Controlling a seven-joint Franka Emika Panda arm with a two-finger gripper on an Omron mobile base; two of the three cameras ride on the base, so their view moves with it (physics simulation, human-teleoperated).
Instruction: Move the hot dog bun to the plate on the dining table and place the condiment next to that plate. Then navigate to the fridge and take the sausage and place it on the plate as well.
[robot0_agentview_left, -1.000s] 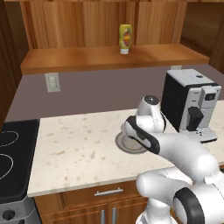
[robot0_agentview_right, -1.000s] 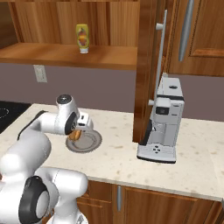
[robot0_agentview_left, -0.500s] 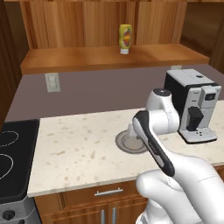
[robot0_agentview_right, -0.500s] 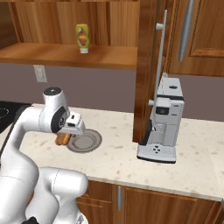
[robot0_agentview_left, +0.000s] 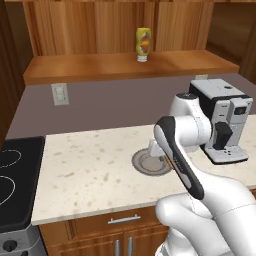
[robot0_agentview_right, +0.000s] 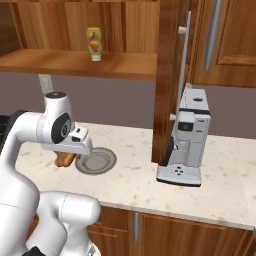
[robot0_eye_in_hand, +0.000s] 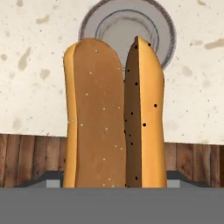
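My gripper (robot0_agentview_right: 65, 157) is shut on the hot dog bun (robot0_agentview_right: 63, 159), holding it in the air just left of a grey plate (robot0_agentview_right: 98, 161) on the speckled counter. In the hand view the split, seeded bun (robot0_eye_in_hand: 109, 118) stands upright between the jaws, with the plate (robot0_eye_in_hand: 127, 22) beyond it and the counter's front edge below. From the left base view my own arm hides most of the hand beside the plate (robot0_agentview_left: 144, 163). The condiment, a yellow bottle (robot0_agentview_left: 143, 44) (robot0_agentview_right: 93, 42), stands on the wooden shelf behind the counter.
A coffee machine (robot0_agentview_left: 222, 120) (robot0_agentview_right: 186, 137) stands on the counter right of the plate. A black stove (robot0_agentview_left: 12, 185) borders the counter on the left. A tall wooden panel with a long metal handle (robot0_agentview_right: 184, 70) rises behind the coffee machine.
The arm has swung and carried the bun from above the plate's edge off to the side, toward the counter's front. The plate and the bottle have stayed put.
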